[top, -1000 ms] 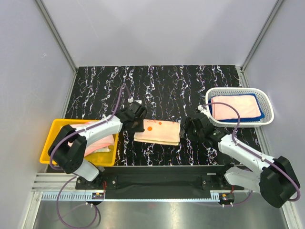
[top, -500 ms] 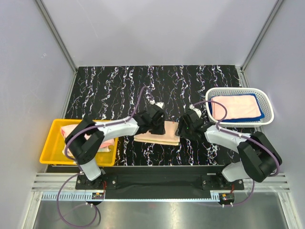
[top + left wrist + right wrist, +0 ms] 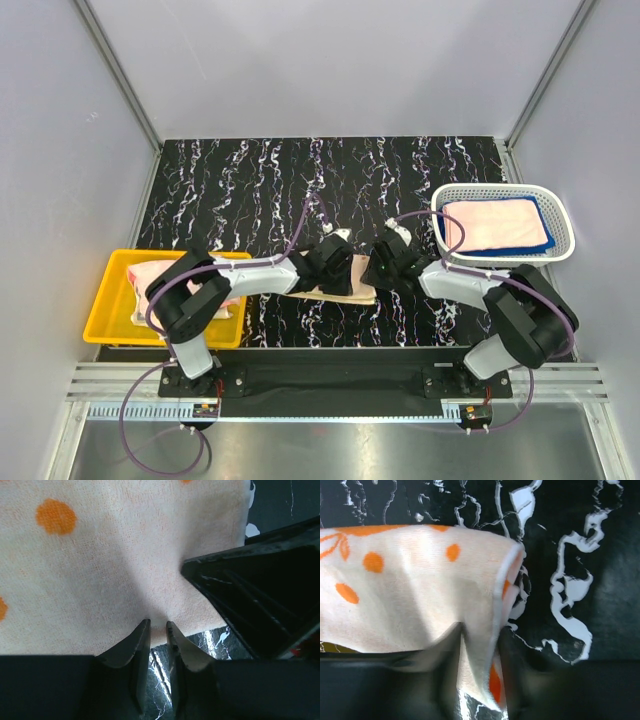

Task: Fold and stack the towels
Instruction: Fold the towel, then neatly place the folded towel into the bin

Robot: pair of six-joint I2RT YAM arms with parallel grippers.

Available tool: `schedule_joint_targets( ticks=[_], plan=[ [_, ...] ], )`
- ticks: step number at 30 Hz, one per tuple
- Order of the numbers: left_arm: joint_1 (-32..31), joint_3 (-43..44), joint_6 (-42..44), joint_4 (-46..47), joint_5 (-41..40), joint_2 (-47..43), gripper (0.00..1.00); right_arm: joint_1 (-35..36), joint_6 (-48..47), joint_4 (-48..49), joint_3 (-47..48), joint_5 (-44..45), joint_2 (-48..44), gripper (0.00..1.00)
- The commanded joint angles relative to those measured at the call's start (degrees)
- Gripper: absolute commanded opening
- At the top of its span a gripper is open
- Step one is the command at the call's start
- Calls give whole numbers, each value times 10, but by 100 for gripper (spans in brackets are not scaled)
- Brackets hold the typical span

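Note:
A beige towel with orange dots (image 3: 354, 284) lies folded on the black marbled table between the two arms. In the left wrist view the towel (image 3: 100, 570) fills the frame, and my left gripper (image 3: 158, 626) is partly open at its near edge. In the top view my left gripper (image 3: 333, 262) sits over the towel's middle. My right gripper (image 3: 379, 272) is at the towel's right end. In the right wrist view my right gripper (image 3: 480, 641) is closing on the towel's (image 3: 410, 590) folded right edge, which is lifted a little. The right gripper's black body also shows in the left wrist view (image 3: 250, 600).
A yellow bin (image 3: 105, 300) at the left holds salmon-pink towels (image 3: 140, 275). A white mesh basket (image 3: 500, 190) at the right holds a pale pink towel (image 3: 495, 222) on a blue one (image 3: 545, 241). Grey walls enclose the table.
My left gripper moved right from the towel's left end to over its middle. My right gripper moved left onto the towel's right edge. Only the right is closing on the cloth.

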Motion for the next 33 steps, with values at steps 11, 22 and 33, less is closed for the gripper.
schedule_joint_targets(
  ticks=[11, 22, 33],
  plan=[
    [-1, 74, 32, -179, -126, -193, 24, 16, -66, -177, 85, 101, -11, 0],
    [14, 25, 113, -277, -186, -411, 27, -68, -281, -323, 244, 297, -57, 0],
    [15, -5, 156, -298, -182, -457, 27, -180, -418, -331, 317, 315, -110, 0]
  ],
)
